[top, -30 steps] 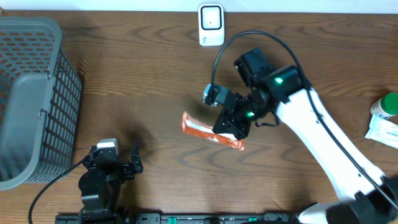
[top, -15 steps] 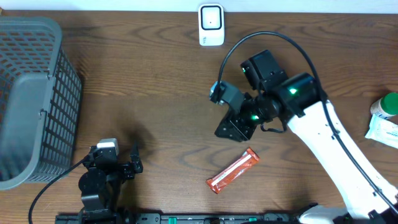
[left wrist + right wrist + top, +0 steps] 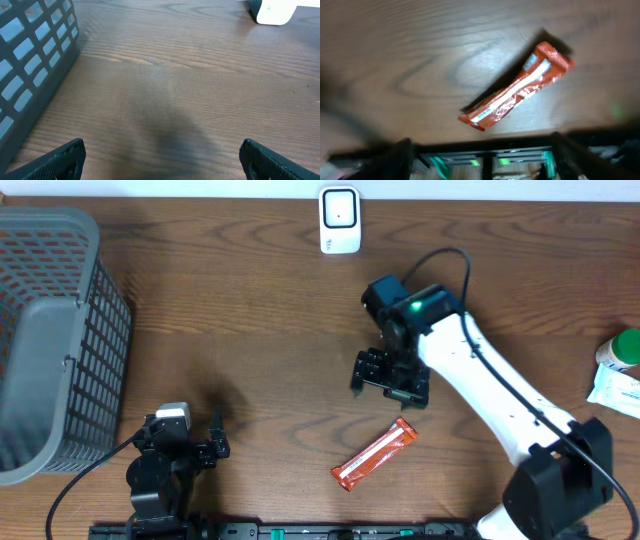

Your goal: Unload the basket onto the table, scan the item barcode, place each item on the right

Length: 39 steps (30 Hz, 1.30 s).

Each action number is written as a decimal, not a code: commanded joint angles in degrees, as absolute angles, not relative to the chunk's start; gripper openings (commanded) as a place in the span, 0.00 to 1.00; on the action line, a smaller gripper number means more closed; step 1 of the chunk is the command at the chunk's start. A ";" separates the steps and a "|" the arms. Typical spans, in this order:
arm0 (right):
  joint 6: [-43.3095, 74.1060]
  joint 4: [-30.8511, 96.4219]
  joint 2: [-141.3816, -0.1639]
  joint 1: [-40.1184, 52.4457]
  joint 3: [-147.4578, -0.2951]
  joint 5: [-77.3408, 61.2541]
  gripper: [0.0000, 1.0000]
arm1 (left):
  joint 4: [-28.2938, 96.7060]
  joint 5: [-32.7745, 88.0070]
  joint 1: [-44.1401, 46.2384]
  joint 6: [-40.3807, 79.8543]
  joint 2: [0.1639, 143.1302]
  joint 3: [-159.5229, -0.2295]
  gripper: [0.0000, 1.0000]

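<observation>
Big wooden table [image 3: 250,300] fills the overhead view, with a grey mesh basket [image 3: 50,330] along the left edge, probably where scanned stuff ends up. The white right arm [image 3: 480,390] reaches in from the lower right, and the right gripper [image 3: 390,377] hangs mid-frame, fingers spread with nothing between them. The left gripper [image 3: 160,150], parked at the bottom left, is spread wide and empty too, well out of the way.

The white barcode scanner [image 3: 340,220] sits at top centre, facing the work area.

The item is an orange snack bar wrapper [image 3: 374,455], lying flat and diagonal on the table at lower centre, just below the right gripper and nowhere near the scanner. It's crinkly, shiny foil with a pale stripe, and what looks like a barcode patch [image 3: 484,113] faces up near one end. So my guess is it needs picking up.
</observation>
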<state>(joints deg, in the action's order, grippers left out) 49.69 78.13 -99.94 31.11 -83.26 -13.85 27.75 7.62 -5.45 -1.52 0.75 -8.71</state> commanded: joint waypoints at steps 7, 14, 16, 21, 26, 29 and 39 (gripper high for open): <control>73.84 69.60 -106.08 33.43 -68.93 -10.98 0.77 | 27.77 8.58 -5.32 -1.45 0.60 -7.84 0.98; 75.92 62.28 -108.49 33.43 -66.19 -11.90 0.73 | 27.77 8.58 -5.32 -1.45 0.60 -7.84 0.98; 76.99 62.13 -108.77 33.50 -66.19 -11.92 0.74 | 27.77 8.56 -5.32 -1.45 0.60 -7.84 0.98; 78.89 62.78 -108.90 35.00 -65.63 -11.90 0.75 | 27.77 8.58 -5.32 -1.45 0.60 -7.84 0.98; 81.36 64.51 -108.90 37.12 -64.10 -12.34 0.76 | 27.77 8.58 -5.32 -1.45 0.60 -7.84 0.98; 82.76 64.99 -108.90 37.93 -63.05 -11.99 0.75 | 27.77 8.58 -5.32 -1.45 0.60 -7.84 0.98; 87.61 55.88 -108.90 37.69 -53.93 -14.11 0.34 | 27.77 8.58 -5.32 -1.45 0.60 -7.84 0.98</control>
